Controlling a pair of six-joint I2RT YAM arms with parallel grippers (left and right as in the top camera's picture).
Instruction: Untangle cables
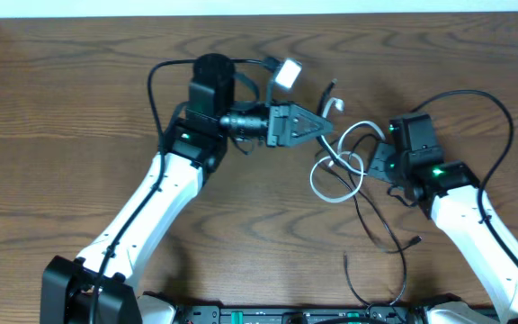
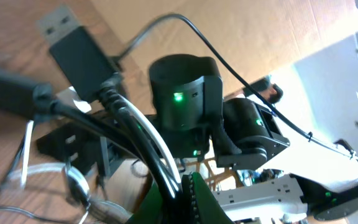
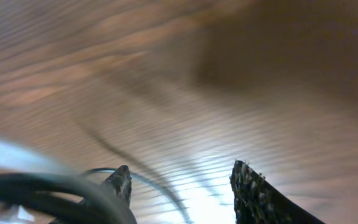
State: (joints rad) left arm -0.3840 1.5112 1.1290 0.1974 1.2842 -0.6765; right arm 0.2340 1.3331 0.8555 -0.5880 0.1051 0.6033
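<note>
The cables hang in a tangle above the wooden table between my two grippers. A white cable (image 1: 313, 180) makes loops there, and thin black cables (image 1: 371, 229) trail from it toward the front edge. My left gripper (image 1: 324, 127) points right and is shut on a bundle of black and white cords (image 2: 143, 144), which pass between its green fingers (image 2: 188, 198). My right gripper (image 1: 378, 162) sits at the right side of the loops. In the right wrist view its fingers (image 3: 182, 186) are open just above the table, over a thin blurred cord, with a dark cable (image 3: 48, 190) at its left.
A black USB plug (image 2: 73, 46) on a thick wire hangs by the left wrist. Thick black arm wires arc over each arm (image 1: 502, 112). The right arm's body (image 2: 185, 93) fills the middle of the left wrist view. The table's far edge runs along the top.
</note>
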